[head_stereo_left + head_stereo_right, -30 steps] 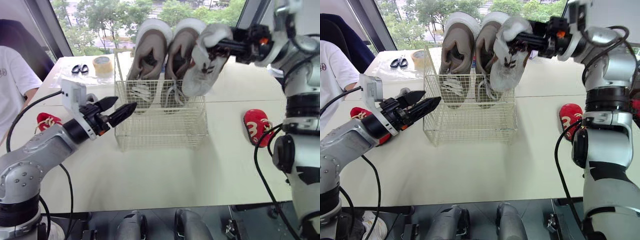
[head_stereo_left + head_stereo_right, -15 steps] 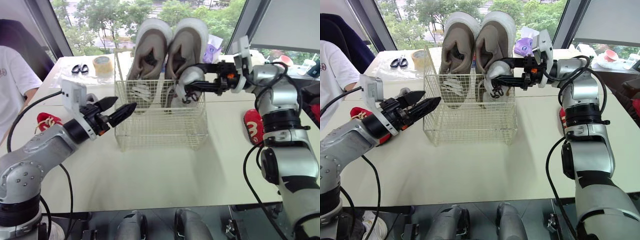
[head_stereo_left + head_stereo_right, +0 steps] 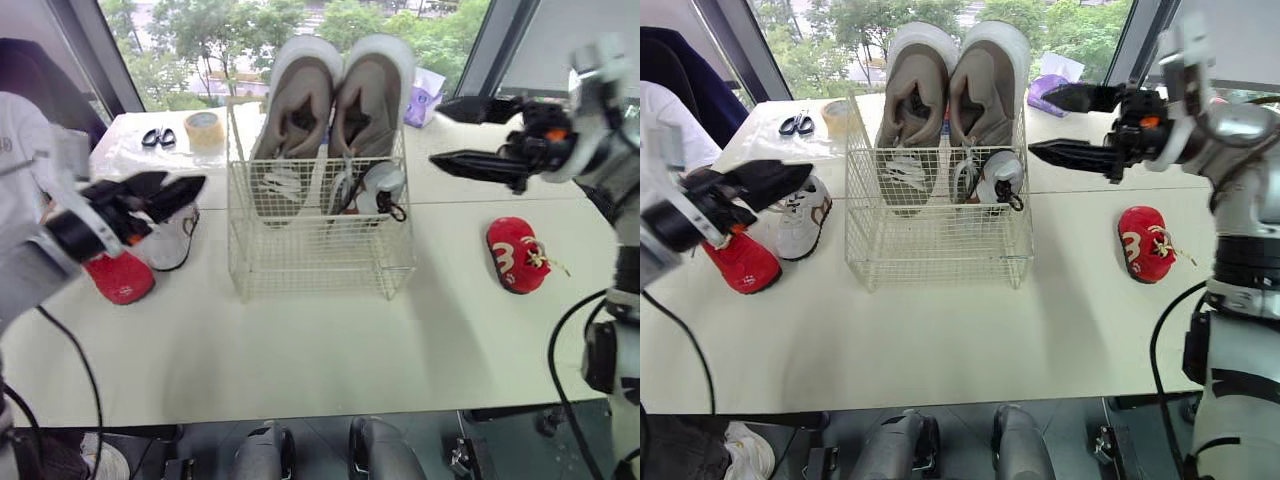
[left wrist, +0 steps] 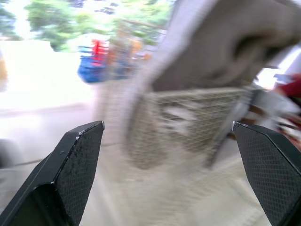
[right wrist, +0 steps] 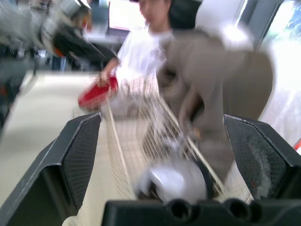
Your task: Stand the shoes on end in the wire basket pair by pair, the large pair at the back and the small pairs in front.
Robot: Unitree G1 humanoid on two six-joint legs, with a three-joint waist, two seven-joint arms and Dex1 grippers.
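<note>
Standing on end along the far side of the basket (image 3: 318, 262) are two large grey shoes (image 3: 300, 100), side by side, with their upper halves rising well above the rim. A small white shoe (image 3: 381, 187) sits inside the basket just in front of the right-hand large one, near the right wall; whether it stands fully upright cannot be told. The basket rests in the middle of the pale worktop (image 3: 330, 350).

Right of the basket, the right gripper (image 3: 437, 132) hangs above the worktop well above rim height. Its jaws are spread wide with nothing between them, and it points towards the basket. Below it, a small red shoe (image 3: 515, 255) lies alone on the worktop.

Left of the basket, the left gripper (image 3: 185, 181) also has its jaws apart and empty. It hovers over another small white shoe (image 3: 168, 238) and a second red shoe (image 3: 118, 277), which lie close together.

Scissors (image 3: 160, 137) and a tape roll (image 3: 205, 130) lie at the far left.
</note>
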